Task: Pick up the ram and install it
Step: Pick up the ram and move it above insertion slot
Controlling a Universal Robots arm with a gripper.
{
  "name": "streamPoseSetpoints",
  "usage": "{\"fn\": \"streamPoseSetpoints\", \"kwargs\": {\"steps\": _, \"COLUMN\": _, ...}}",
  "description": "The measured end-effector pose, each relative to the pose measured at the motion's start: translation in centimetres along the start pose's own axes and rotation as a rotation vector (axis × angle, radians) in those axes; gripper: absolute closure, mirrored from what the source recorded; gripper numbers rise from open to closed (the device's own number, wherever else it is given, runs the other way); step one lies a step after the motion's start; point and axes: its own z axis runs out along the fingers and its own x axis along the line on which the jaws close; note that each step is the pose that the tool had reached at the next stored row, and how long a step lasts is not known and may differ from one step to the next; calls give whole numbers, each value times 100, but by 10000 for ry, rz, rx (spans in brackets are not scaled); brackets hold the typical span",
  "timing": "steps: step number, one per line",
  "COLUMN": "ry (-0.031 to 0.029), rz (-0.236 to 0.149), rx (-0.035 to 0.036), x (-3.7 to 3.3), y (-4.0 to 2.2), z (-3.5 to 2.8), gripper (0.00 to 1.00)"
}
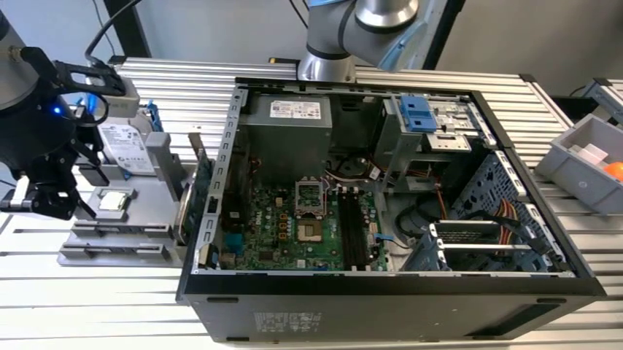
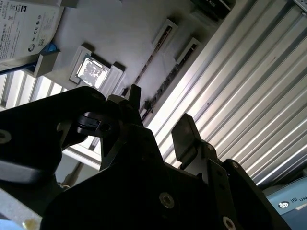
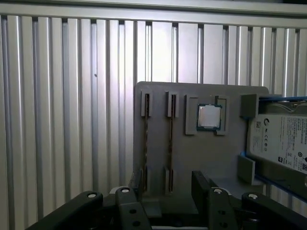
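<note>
In the first wrist view, two thin ram sticks (image 3: 171, 139) stand edge-on in narrow slots of a grey fixture plate (image 3: 216, 153). They also show as dark strips (image 2: 160, 45) in the second wrist view. My gripper (image 3: 168, 191) hangs open above the near end of these slots, with a black finger (image 3: 136, 184) on each side of one slot and nothing held. The second wrist view has the gripper (image 2: 160, 120) apart from the plate. In the exterior view the gripper (image 1: 51, 205) is at the far left, over the fixture (image 1: 117, 251).
A square silver processor (image 3: 209, 117) and a hard drive (image 3: 280, 143) sit on the same fixture. The open computer case (image 1: 389, 292) fills the middle of the ribbed table, its motherboard (image 1: 292, 233) and long black memory slots (image 1: 352, 233) exposed. A grey bin (image 1: 584, 164) stands at the exterior view's right.
</note>
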Motion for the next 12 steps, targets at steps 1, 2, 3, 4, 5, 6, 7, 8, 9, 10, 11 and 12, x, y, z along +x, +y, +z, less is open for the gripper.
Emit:
{"fn": "streamPoseSetpoints", "kwargs": {"steps": 1, "ry": 0, "rz": -1, "rx": -7, "x": 1, "y": -1, "z": 8, "gripper": 0}}
{"fn": "streamPoseSetpoints", "kwargs": {"steps": 2, "ry": 1, "rz": 1, "rx": -17, "x": 2, "y": -1, "z": 14, "gripper": 0}}
{"fn": "streamPoseSetpoints", "kwargs": {"steps": 3, "ry": 2, "rz": 2, "rx": -27, "x": 2, "y": -1, "z": 18, "gripper": 0}}
{"fn": "streamPoseSetpoints", "kwargs": {"steps": 4, "ry": 2, "rz": 2, "rx": -32, "x": 2, "y": -1, "z": 22, "gripper": 0}}
{"fn": "streamPoseSetpoints", "kwargs": {"steps": 5, "ry": 0, "rz": 2, "rx": -38, "x": 3, "y": -1, "z": 27, "gripper": 0}}
{"fn": "streamPoseSetpoints", "kwargs": {"steps": 6, "ry": 0, "rz": 3, "rx": -46, "x": 4, "y": -1, "z": 33, "gripper": 0}}
{"fn": "streamPoseSetpoints", "kwargs": {"steps": 7, "ry": 1, "rz": 4, "rx": -54, "x": 4, "y": -1, "z": 40, "gripper": 0}}
{"fn": "streamPoseSetpoints", "kwargs": {"steps": 8, "ry": 0, "rz": 5, "rx": -58, "x": 5, "y": -1, "z": 48, "gripper": 0}}
{"fn": "streamPoseSetpoints", "kwargs": {"steps": 9, "ry": 0, "rz": 5, "rx": -61, "x": 6, "y": -1, "z": 57, "gripper": 0}}
{"fn": "streamPoseSetpoints", "kwargs": {"steps": 10, "ry": 0, "rz": 5, "rx": -62, "x": 7, "y": -1, "z": 67, "gripper": 0}}
{"fn": "streamPoseSetpoints", "kwargs": {"steps": 11, "ry": 0, "rz": 5, "rx": -63, "x": 7, "y": -1, "z": 77, "gripper": 0}}
{"fn": "streamPoseSetpoints", "kwargs": {"steps": 12, "ry": 1, "rz": 5, "rx": -63, "x": 8, "y": -1, "z": 84, "gripper": 0}}
